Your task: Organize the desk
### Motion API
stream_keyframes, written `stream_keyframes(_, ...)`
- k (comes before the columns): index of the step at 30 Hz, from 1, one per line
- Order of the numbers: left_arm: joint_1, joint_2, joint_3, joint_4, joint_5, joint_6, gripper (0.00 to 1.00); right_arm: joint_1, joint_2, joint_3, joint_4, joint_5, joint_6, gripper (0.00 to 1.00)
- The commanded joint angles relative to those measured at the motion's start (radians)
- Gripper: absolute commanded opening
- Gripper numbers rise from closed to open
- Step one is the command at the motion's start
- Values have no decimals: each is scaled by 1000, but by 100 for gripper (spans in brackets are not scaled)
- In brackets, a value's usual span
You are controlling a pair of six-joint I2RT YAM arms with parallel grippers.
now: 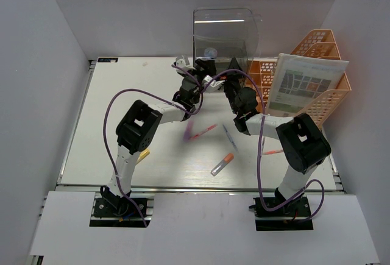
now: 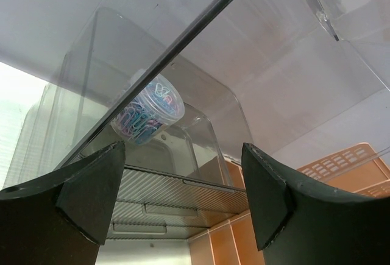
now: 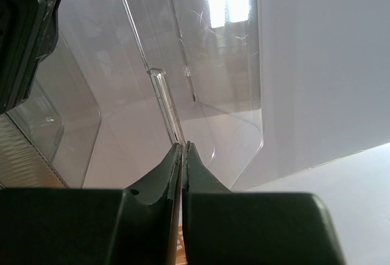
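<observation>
Clear plastic makes up the box (image 1: 224,33) at the far edge of the worktop (image 1: 122,94), and a cup of clips (image 2: 149,116) already sits inside it. In front of the box, pens (image 1: 203,131) and a marker (image 1: 222,164) lie loose, so most of the tidying looks undone. Both arms reach to the box front. The left tool (image 2: 183,155) is released and holds nothing. The right tool (image 3: 183,146) is clenched, seemingly pinching a thin clear edge of the box.

Left arm (image 1: 137,128) half hides a yellow object (image 1: 144,155).
</observation>
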Motion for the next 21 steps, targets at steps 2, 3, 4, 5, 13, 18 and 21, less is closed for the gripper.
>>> stream_keyframes(2, -15, -71, -35, -35, 14, 12, 86, 24, -53, -5, 446, 22, 33, 0)
stream_keyframes(3, -15, -105, -58, -28, 16, 15, 87, 24, -52, -7, 448, 22, 33, 0)
stream_keyframes(4, -25, -123, -110, -18, 14, 17, 87, 21, -55, -7, 448, 22, 33, 0)
stream_keyframes(5, -25, -148, -140, -21, 22, 17, 86, 23, -55, -7, 449, 24, 33, 0)
stream_keyframes(13, -80, -457, -498, -107, 19, -23, 86, 24, -57, -25, 452, 36, 33, 0)
stream_keyframes(18, -89, -657, -718, -179, 0, -39, 86, 33, -55, -56, 454, 38, 25, 0)
stream_keyframes(21, -89, -810, -791, -279, -15, -10, 86, 37, -49, -69, 455, 36, 15, 0)
